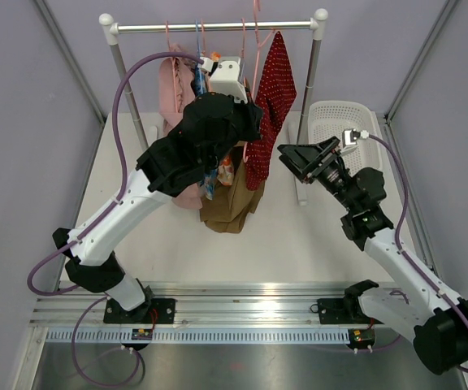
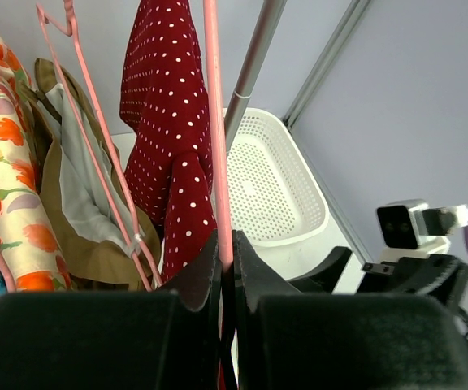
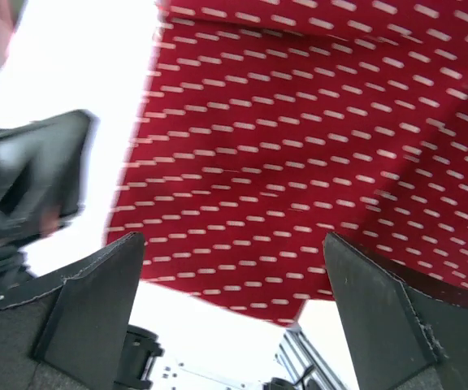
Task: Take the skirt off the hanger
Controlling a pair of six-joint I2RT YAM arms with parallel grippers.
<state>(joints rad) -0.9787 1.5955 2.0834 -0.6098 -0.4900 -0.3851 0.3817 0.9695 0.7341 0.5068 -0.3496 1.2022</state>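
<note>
The skirt is red with white dots and hangs from a pink hanger at the right end of the rail. In the left wrist view the skirt hangs just behind a pink hanger bar. My left gripper is shut on that bar beside the skirt's middle; in the top view it is raised beside the skirt, its fingers hidden. My right gripper is open just right of the skirt's lower edge. In its wrist view the gripper has red fabric close ahead of it, not between the fingers.
The rail also carries a brown garment, a pink one and a floral one to the left. A white basket stands at the back right, beside the rack's right post.
</note>
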